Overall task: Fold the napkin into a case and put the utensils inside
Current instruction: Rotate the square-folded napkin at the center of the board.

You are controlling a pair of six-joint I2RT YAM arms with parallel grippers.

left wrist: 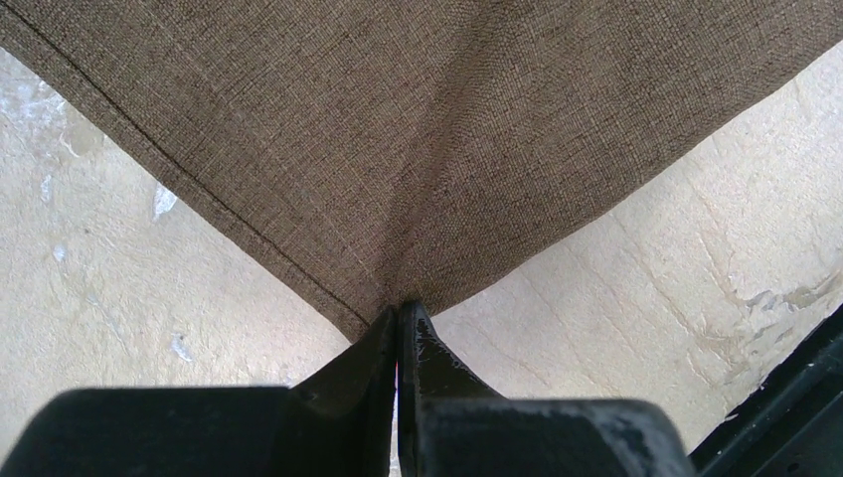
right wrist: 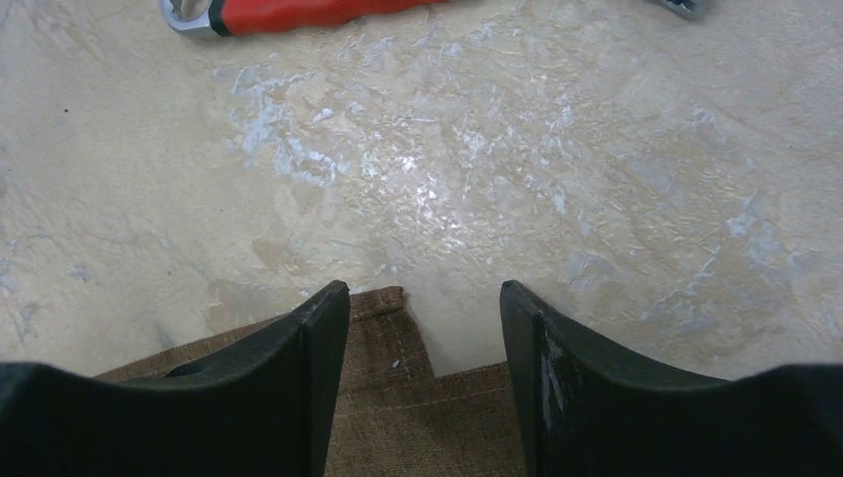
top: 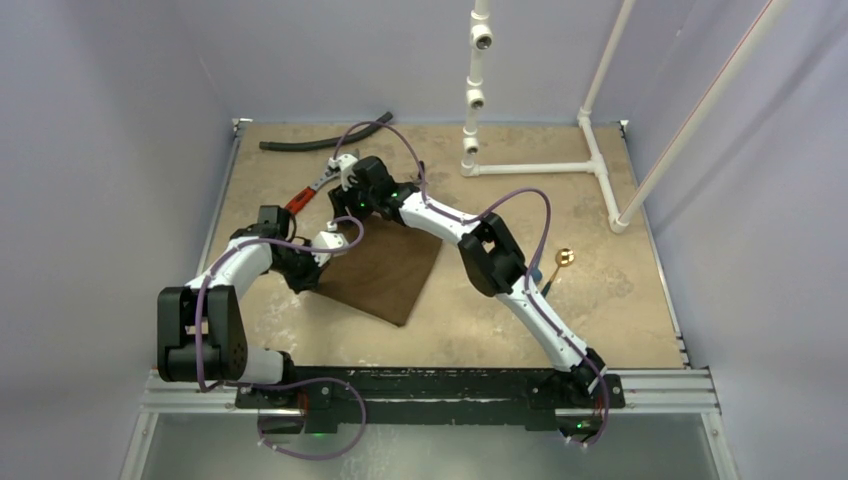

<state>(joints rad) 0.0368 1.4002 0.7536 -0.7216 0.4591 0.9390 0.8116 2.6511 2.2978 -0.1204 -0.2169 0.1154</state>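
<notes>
Wrist views: left gripper (left wrist: 400,310) clenched on one corner of the brown napkin (left wrist: 427,129), which lies on the table (top: 500,320), while right gripper (right wrist: 424,298) is released, jaws astride another napkin corner, near red-handled wrench (right wrist: 298,12).

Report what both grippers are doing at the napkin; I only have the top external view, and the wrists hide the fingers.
Observer: The left gripper is shut on a corner of the napkin, the cloth puckering at the pinch.
Operator: Now the right one.
Observer: The right gripper is open, astride a napkin corner, not pinching it.
Operator: Give me what lies ahead of it.
Observer: The red-handled wrench, with tabletop between it and the cloth.
</notes>
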